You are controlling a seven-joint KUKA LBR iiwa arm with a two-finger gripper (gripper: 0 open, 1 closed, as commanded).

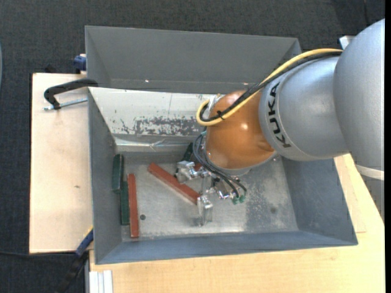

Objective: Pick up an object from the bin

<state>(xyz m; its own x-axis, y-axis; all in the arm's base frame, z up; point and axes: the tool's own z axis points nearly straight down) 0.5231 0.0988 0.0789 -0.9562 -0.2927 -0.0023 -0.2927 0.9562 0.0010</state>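
Grey metal bin [269, 215], with the gripper [198, 195] low over a slanting red-brown bar [170, 180].

Nearest me, along the bin's left wall, a red-brown strip [132, 206] lay beside a dark green strip [118, 179]. Farther in, mid-floor, the slanting red-brown bar ran toward the back-left corner, its near end under the gripper. Whether the gripper was wide or narrow I could not tell. I judged the bar stiff, light and flat against the floor, best pinched across its narrow width near the middle.

The red bar [173, 183] has its 4 o'clock end hidden under the gripper [204, 201]. The arm [317, 108], cut off at 3 o'clock, covers the bin [101, 182] floor beneath it. A dark speck [142, 217] at 7 o'clock is too small to tell.
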